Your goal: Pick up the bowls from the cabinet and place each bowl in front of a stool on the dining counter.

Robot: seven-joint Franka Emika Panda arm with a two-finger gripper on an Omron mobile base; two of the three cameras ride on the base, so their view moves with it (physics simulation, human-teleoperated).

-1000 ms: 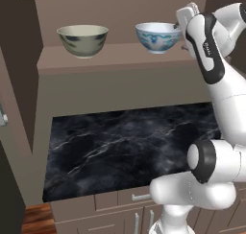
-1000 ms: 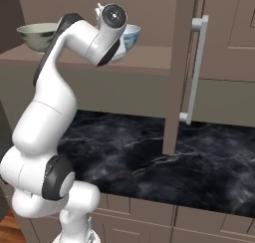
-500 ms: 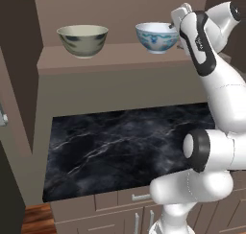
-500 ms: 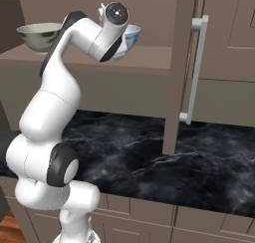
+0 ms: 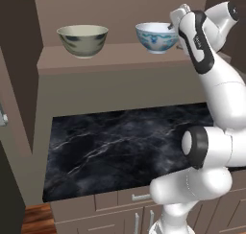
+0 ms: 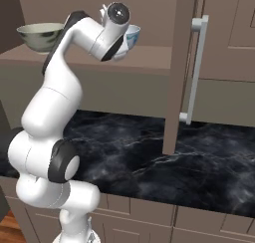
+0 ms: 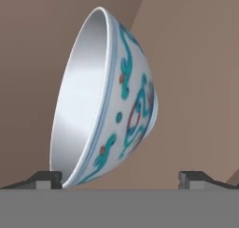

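Two bowls upright on the cabinet shelf (image 5: 115, 55): olive bowl (image 5: 82, 40) left, blue-patterned white bowl (image 5: 154, 37) right, well apart.

white bowl (image 6: 132, 36) half behind arm

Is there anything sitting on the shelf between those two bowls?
No. In the left base view the shelf is bare between the olive-smudged bowl and the blue-patterned bowl; they stand apart, nothing between them.

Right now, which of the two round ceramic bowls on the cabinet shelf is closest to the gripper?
The white bowl with the blue pattern: the open gripper is at its rim. The cream-olive bowl with green smudges stands apart, further left.
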